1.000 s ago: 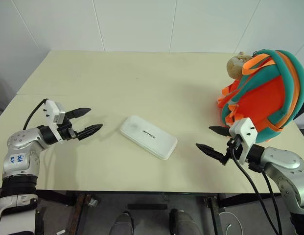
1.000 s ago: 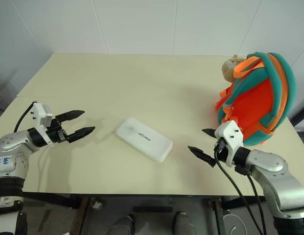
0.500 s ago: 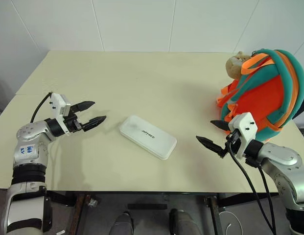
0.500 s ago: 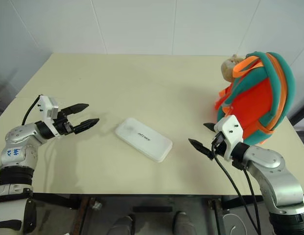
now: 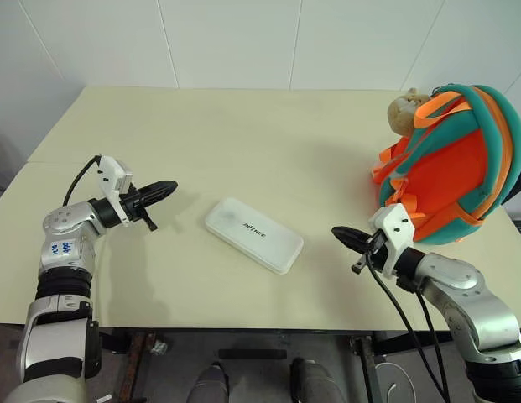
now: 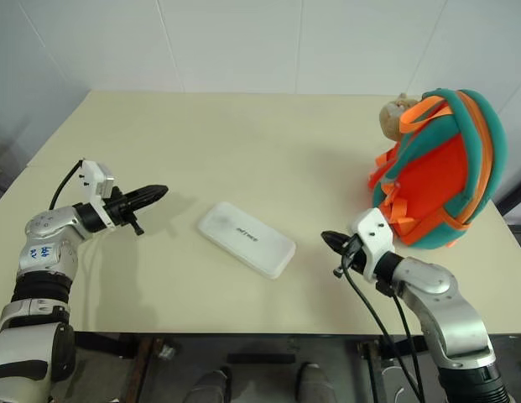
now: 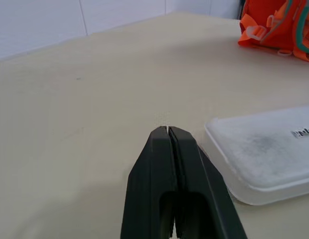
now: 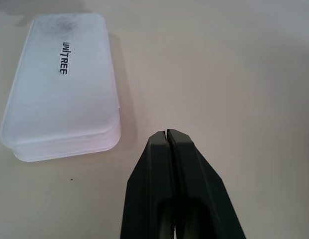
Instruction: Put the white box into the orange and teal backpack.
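Observation:
The white box (image 5: 253,234) lies flat near the middle of the cream table (image 5: 243,134), its dark lettering facing up; it also shows in the wrist views (image 8: 62,84) (image 7: 266,152). The orange and teal backpack (image 5: 451,164) stands at the table's right edge with a tan plush toy (image 5: 403,113) on top. My left gripper (image 5: 169,186) hovers to the left of the box, shut and empty, pointing toward it. My right gripper (image 5: 336,231) sits to the right of the box, shut and empty, a short gap from the box's corner.
White tiled walls rise behind the table. The table's front edge runs just below both arms, with the floor under it. Black cables (image 5: 411,327) hang from the right wrist.
Both grippers went from open to shut with nothing between the fingers. The left one moved closer to the box; the right one shifted left and slightly down toward it.

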